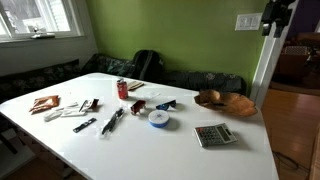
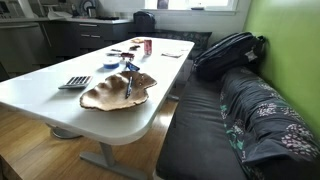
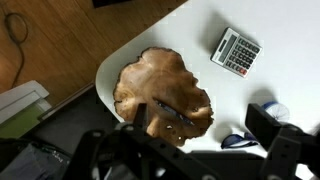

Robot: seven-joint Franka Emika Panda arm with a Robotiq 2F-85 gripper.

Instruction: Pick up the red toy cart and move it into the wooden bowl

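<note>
The red toy cart (image 1: pixel 136 104) is a tiny red and dark toy near the middle of the white table, just in front of the red can (image 1: pixel 122 88). The wooden bowl (image 1: pixel 225 102) lies near the table's edge; it also shows in an exterior view (image 2: pixel 118 92) and in the wrist view (image 3: pixel 160 80). A thin dark stick-like thing lies in it. My gripper (image 3: pixel 205 130) is open and empty, high above the bowl's near edge. The cart is out of the wrist view.
A calculator (image 3: pixel 237 52) lies beside the bowl. A blue and white tape roll (image 1: pixel 158 118), blue glasses (image 3: pixel 237 140), pens and several small items lie across the table (image 1: pixel 150 150). A dark bench with a backpack (image 2: pixel 230 50) runs along the green wall.
</note>
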